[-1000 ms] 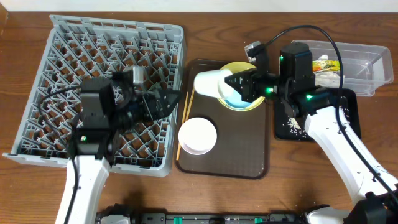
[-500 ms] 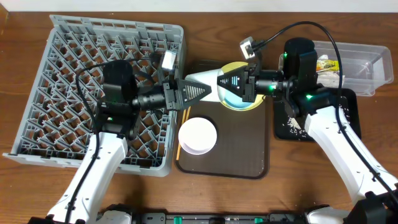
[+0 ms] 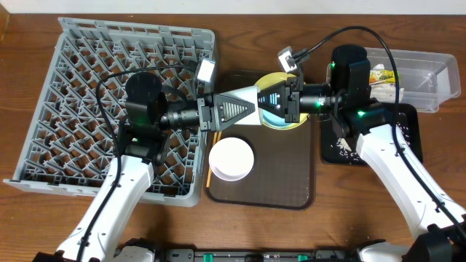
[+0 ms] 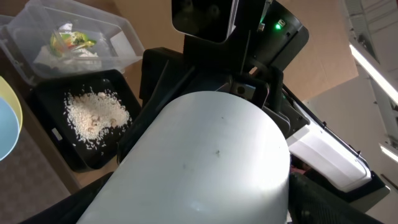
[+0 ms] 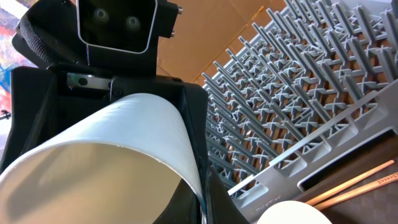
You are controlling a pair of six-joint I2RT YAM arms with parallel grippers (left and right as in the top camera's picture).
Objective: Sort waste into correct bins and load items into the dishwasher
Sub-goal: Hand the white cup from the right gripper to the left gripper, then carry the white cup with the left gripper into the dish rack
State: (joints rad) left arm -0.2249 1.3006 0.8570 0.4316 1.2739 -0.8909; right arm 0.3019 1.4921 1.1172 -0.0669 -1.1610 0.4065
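Note:
A small white cup (image 3: pixel 240 94) hangs on its side over the brown tray, between both grippers. My right gripper (image 3: pixel 266 98) is shut on its rim, as the right wrist view shows (image 5: pixel 202 186), with the cup (image 5: pixel 112 137) in front. My left gripper (image 3: pixel 244 109) is open, and its jaws straddle the cup's base (image 4: pixel 205 162). The yellow plate (image 3: pixel 287 80) with the light blue bowl (image 3: pixel 271 114) lies under the right gripper. The white bowl (image 3: pixel 231 158) and the chopsticks (image 3: pixel 213 145) lie on the tray. The grey rack (image 3: pixel 87 73) is at the left.
The dark brown serving tray (image 3: pixel 277 175) lies in the middle. The clear tub (image 3: pixel 422 80) at the far right holds the yellow-green wrapper (image 3: pixel 380 75). The black tray (image 3: pixel 408 124) below it holds rice scraps (image 3: pixel 338 148).
My left gripper swung right from over the rack and now reaches round the cup. The right gripper tipped the cup toward the left and holds it level there.

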